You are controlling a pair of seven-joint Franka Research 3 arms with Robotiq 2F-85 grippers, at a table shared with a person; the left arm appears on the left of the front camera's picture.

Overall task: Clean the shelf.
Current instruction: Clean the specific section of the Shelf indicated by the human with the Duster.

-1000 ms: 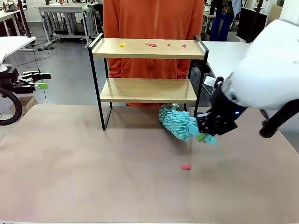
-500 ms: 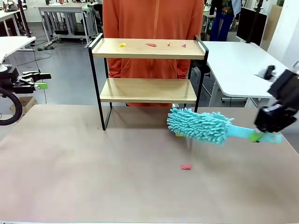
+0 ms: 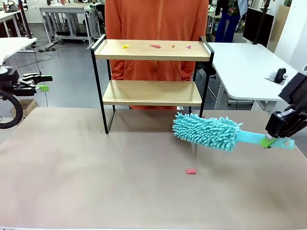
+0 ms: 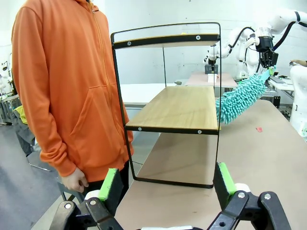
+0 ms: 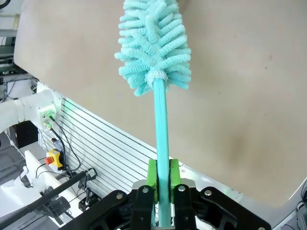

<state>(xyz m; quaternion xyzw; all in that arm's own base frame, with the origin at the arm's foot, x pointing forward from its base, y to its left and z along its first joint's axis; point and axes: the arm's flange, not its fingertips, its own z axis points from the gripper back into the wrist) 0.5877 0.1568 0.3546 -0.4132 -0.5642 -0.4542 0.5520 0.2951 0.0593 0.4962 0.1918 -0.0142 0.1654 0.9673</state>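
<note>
The shelf (image 3: 151,50) is a two-tier wooden rack in a black frame at the table's far side; small coloured scraps (image 3: 155,46) lie on its top board. In the left wrist view the shelf (image 4: 180,108) stands side-on. My right gripper (image 3: 278,133) is shut on the handle of a teal fluffy duster (image 3: 207,131), held level above the table to the right of the shelf's legs. The right wrist view shows the duster (image 5: 152,45) running straight out from the shut right gripper (image 5: 162,182). My left gripper (image 3: 37,83) hangs open at the far left, off the table; its left gripper (image 4: 166,184) jaws stand wide apart.
A small red scrap (image 3: 191,171) lies on the brown table (image 3: 96,182) in front of the duster. A person in an orange hoodie (image 3: 156,21) stands right behind the shelf. A white table (image 3: 244,60) stands at the back right.
My right arm has swung out to the right and turned the duster from a bunched, end-on pose near the shelf's right leg to lying level, head pointing left. The left arm has not moved.
</note>
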